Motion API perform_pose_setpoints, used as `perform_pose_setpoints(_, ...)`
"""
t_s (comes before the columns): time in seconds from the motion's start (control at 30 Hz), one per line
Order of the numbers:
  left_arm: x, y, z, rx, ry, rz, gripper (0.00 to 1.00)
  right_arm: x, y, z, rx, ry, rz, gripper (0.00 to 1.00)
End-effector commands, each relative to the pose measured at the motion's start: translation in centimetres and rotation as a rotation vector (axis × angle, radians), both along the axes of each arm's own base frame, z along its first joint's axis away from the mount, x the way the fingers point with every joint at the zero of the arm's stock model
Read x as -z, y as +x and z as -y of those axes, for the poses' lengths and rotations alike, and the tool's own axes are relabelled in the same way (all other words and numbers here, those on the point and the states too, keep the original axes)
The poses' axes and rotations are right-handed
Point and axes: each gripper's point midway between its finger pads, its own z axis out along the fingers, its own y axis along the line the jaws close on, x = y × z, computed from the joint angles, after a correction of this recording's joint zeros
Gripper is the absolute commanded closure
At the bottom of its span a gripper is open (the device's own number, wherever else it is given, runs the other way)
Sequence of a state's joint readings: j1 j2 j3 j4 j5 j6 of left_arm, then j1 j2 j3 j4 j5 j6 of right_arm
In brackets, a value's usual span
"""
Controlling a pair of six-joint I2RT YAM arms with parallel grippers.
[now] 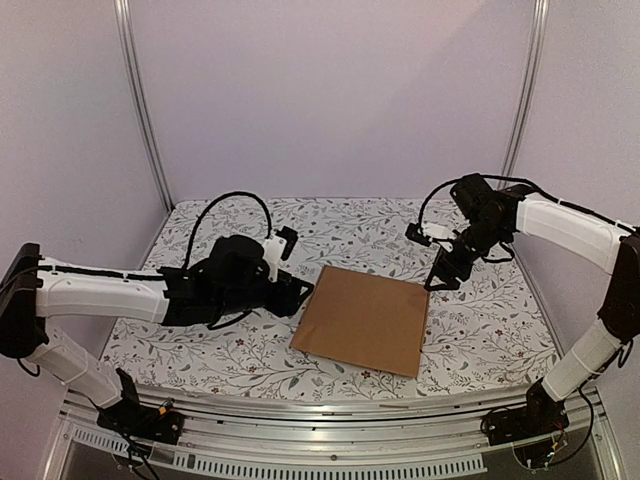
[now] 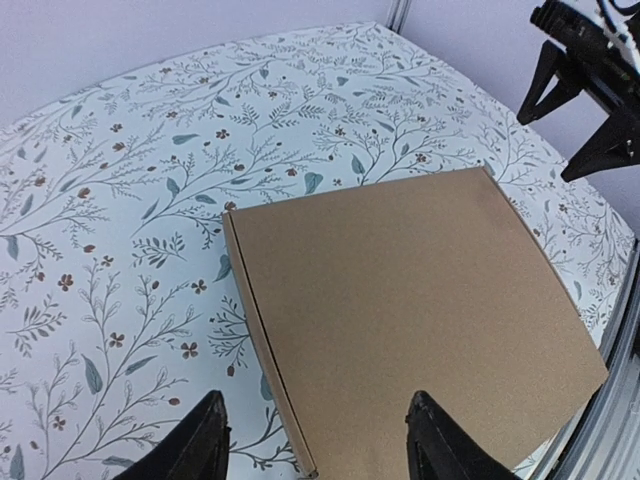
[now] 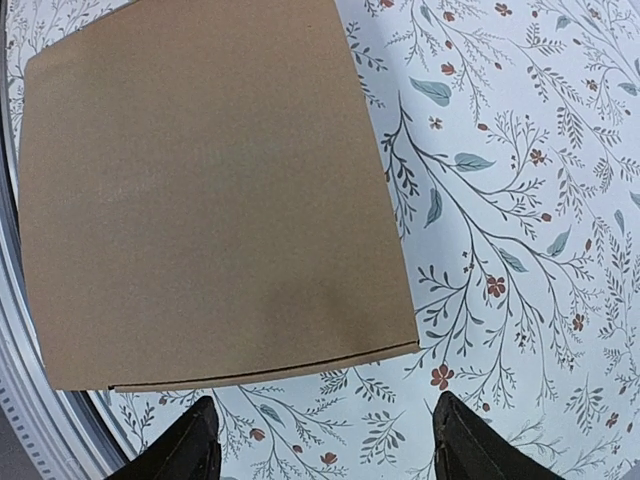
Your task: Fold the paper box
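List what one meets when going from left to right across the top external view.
left gripper → paper box → right gripper

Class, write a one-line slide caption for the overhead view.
Folded paper box lies flat on the floral tablecloth, left tool and right tool open at either side.

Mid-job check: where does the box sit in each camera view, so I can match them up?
Top external: the box lies flat at centre, slightly right.
Left wrist: it fills the centre and lower right.
Right wrist: it fills the upper left.
Shared landmark: the metal rail by the box's near side. It runs along the bottom of the top view, shows in the lower-right corner of left wrist, and follows the left edge of right wrist.
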State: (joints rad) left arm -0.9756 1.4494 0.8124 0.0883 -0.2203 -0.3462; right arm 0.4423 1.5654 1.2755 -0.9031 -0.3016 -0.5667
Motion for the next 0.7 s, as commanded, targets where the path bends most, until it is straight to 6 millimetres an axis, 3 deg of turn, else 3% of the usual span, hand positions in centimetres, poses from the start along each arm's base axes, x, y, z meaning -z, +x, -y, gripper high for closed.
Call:
perform_pose_setpoints(0.0, 1.6, -1.6, -1.3, 0.027, 0.014, -0.058, 0.39, -0.3, 0.0, 1.4, 0.035, 0.031, -0.027, 0.28)
perform_pose_setpoints(0.27, 3.1, -1.7, -0.4, 0.027, -0.008, -0.087, 0.41, 0.1, 2.1, -0.8, 0.042, 0.205, -0.174, 0.36)
perform_pose_setpoints(0.53, 5.1, -1.4, 0.7, 0.034, 0.047, -0.123, 0.42, 4.6, 3.5, -2.0, 0.062, 0.198, -0.32, 0.45)
perform_pose_setpoints(0.67, 5.3, -1.4, 0.8, 0.032, 0.05, -0.125, 0.42, 5.2, 3.1, -1.9, 0.066, 0.2, -0.347, 0.49)
